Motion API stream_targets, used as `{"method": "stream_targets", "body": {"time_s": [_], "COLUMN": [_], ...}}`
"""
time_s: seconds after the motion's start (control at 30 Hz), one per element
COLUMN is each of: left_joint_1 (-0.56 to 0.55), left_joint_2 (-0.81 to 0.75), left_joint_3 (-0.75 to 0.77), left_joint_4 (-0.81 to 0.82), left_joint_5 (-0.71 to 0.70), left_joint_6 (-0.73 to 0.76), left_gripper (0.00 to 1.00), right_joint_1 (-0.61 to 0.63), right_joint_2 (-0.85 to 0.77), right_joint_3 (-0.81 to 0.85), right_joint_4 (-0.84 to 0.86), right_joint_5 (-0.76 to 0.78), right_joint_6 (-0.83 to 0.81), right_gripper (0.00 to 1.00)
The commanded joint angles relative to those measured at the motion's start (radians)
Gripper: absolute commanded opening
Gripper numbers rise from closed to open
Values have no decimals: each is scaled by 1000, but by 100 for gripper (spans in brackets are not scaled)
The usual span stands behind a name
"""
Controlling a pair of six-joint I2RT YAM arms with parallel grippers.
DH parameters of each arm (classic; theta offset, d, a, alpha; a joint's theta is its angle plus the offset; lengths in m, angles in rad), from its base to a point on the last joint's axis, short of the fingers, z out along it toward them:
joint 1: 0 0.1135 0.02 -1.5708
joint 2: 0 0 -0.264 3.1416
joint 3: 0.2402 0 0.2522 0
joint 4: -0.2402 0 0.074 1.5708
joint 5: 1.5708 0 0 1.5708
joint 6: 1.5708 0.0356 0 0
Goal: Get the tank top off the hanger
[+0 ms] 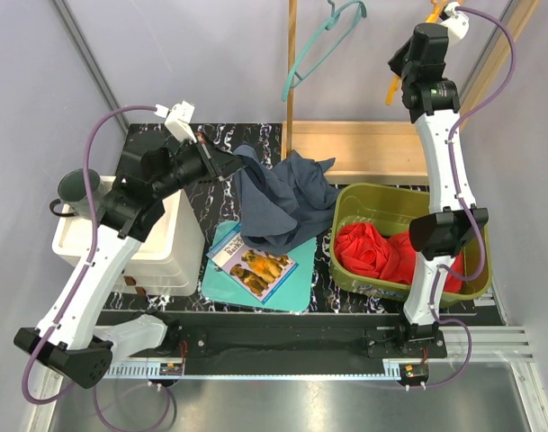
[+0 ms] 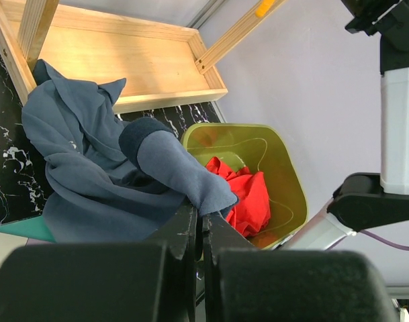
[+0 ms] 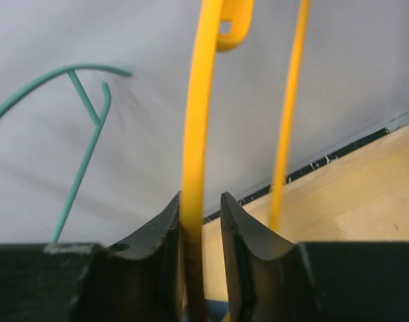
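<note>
The blue-grey tank top (image 1: pixel 282 202) lies crumpled on the black marbled table, off any hanger. My left gripper (image 1: pixel 230 162) is shut on one edge of it. In the left wrist view the cloth (image 2: pixel 90 168) bunches just over the closed gripper (image 2: pixel 202 215). My right gripper (image 1: pixel 401 76) is raised high at the back right, slightly open around a bare yellow hanger (image 1: pixel 393 90). In the right wrist view the yellow hanger's bar (image 3: pixel 194 121) runs between the two fingers of the gripper (image 3: pixel 200 201).
A teal hanger (image 1: pixel 323 45) hangs at the top centre by a wooden pole (image 1: pixel 291 63). A wooden tray base (image 1: pixel 363 148) lies behind. An olive bin (image 1: pixel 476 270) holds red cloth (image 1: pixel 372 252). A white box (image 1: pixel 161 247) and a book (image 1: pixel 251 261) on a teal mat sit near.
</note>
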Motion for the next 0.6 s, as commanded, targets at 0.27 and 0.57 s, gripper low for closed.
{"method": "stream_targets", "body": {"time_s": [0.27,0.57], "left_joint_1": [-2,-2], "left_joint_2": [-4,6], "left_joint_3": [57,70], "left_joint_4": [45,50], "left_joint_5": [27,4], "left_joint_6": [-7,-7], "left_gripper": [0,0], "right_joint_1": [2,2], "right_joint_2": [-239,-611], "right_joint_3": [-253,-717], "right_joint_4": [-160,-146], "right_joint_5": [-205,-289], "right_joint_6": [-17,-51], "right_gripper": [92,100]}}
